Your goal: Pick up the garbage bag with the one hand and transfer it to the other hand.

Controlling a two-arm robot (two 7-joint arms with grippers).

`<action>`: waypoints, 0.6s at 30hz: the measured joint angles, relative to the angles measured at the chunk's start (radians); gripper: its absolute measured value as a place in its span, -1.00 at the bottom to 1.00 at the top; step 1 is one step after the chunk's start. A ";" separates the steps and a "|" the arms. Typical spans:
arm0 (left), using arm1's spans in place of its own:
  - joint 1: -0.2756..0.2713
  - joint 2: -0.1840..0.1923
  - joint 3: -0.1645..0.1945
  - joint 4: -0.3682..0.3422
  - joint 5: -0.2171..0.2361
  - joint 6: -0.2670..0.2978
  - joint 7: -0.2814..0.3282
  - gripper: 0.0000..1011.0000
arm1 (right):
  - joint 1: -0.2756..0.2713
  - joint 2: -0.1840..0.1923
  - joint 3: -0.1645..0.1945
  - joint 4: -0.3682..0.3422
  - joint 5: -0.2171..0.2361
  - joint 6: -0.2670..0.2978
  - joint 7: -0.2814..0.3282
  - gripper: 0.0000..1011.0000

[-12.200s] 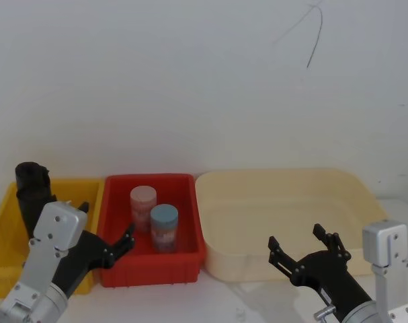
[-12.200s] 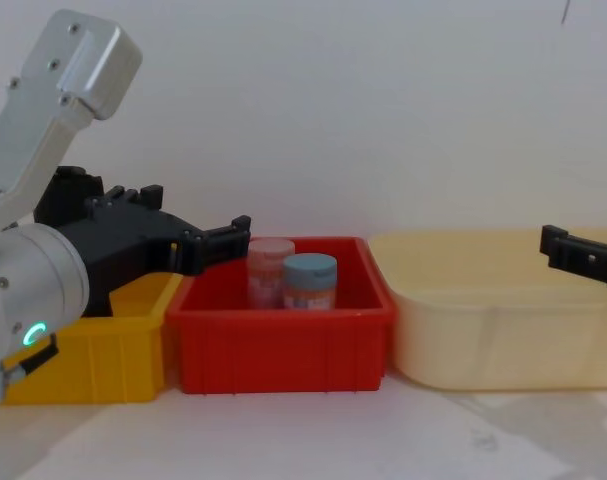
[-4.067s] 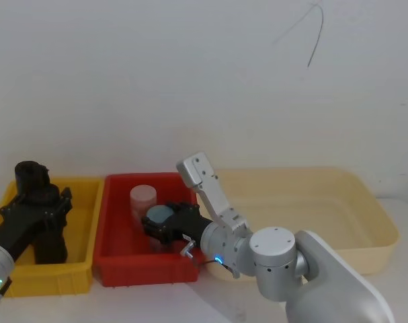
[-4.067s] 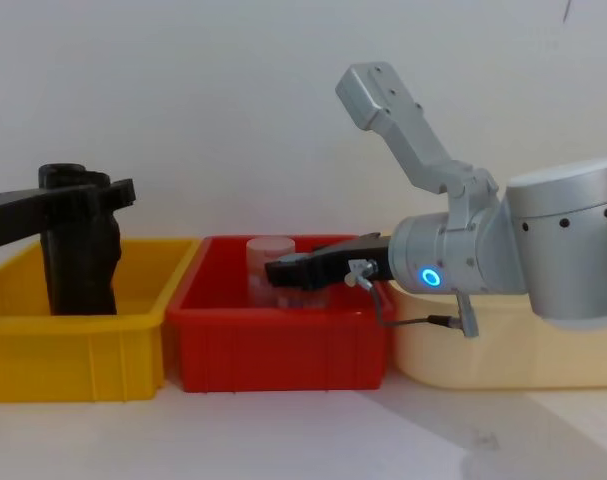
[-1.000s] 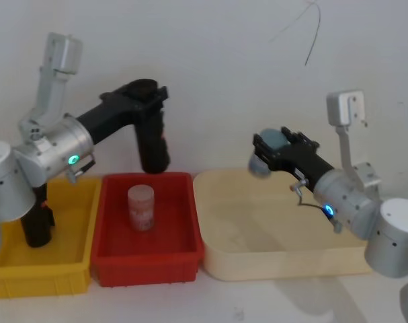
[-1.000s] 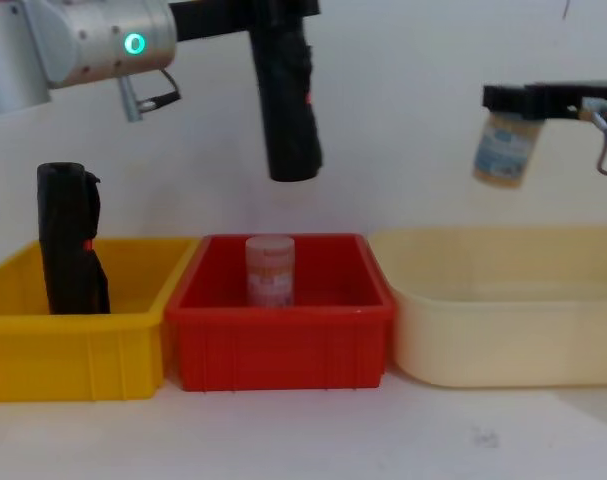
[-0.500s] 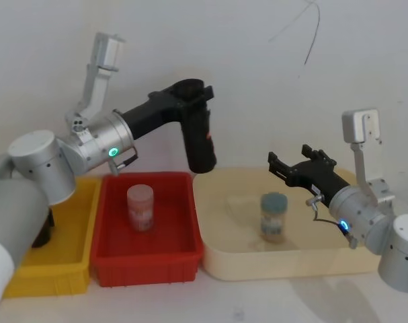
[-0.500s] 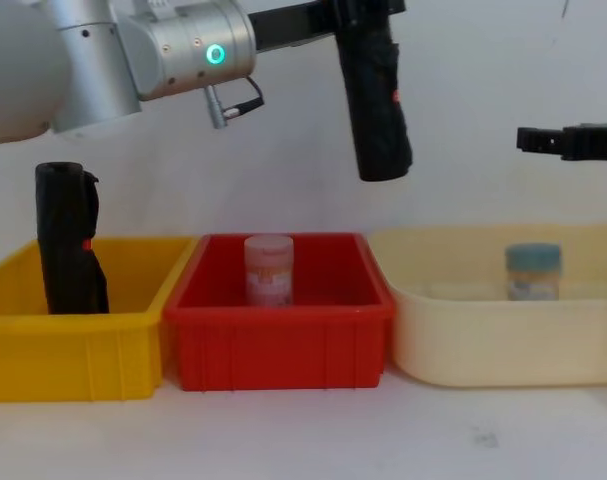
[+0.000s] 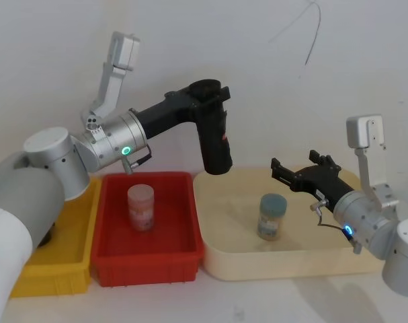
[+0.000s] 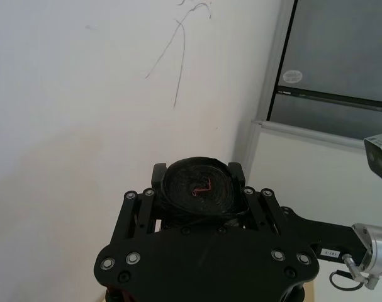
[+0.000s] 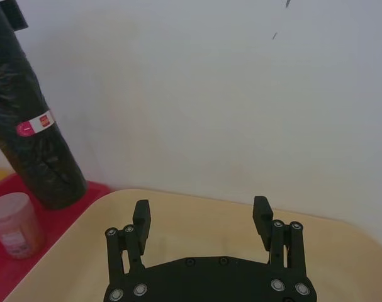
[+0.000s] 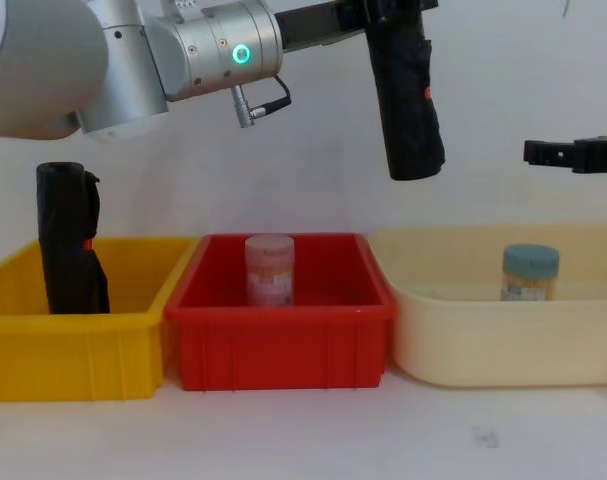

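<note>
Black plastic, tightly rolled: in the head view the bag [image 9: 215,138] hangs upright, clamped near its top by the left pincer [image 9: 210,91], above the seam between the red bin [image 9: 146,269] and the cream tub [image 9: 291,259]. The right pincer [image 9: 303,172] lies to the bag's right, about level with its bottom end. It is spread wide and empty, above the blue-lidded jar [image 9: 271,215] standing in the cream tub. A pink jar [image 9: 140,207] stands in the red bin. From the left wrist the bag [image 10: 200,189] shows end-on, with a finger [image 10: 160,175] pressed against each side. From the right wrist the bag [image 11: 30,138] stands off to one side of the open right pincer [image 11: 202,212], its long axis near vertical with a slight lean and a red label [image 11: 34,124] on its flank. The pincer's opening runs crosswise to that axis, which I judge suits a grip lower on the roll once the sideways gap is closed. In the chest view the bag [image 12: 408,100] and the right pincer [image 12: 573,153] are well apart, and a second bag [image 12: 71,240] stands in the yellow bin [image 12: 83,355]. Counted: two bags, two jars, three bins, two pincers.
</note>
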 joint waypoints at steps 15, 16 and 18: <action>-0.037 -0.021 0.009 0.074 -0.015 -0.025 -0.035 0.09 | -0.025 0.025 -0.008 -0.058 0.055 0.009 0.097 0.98; -0.039 -0.023 0.010 0.078 -0.016 -0.027 -0.037 0.09 | -0.027 0.028 -0.011 -0.067 0.062 0.010 0.110 0.98; -0.042 -0.024 0.011 0.083 -0.017 -0.029 -0.039 0.09 | -0.028 0.031 -0.015 -0.075 0.069 0.011 0.126 0.98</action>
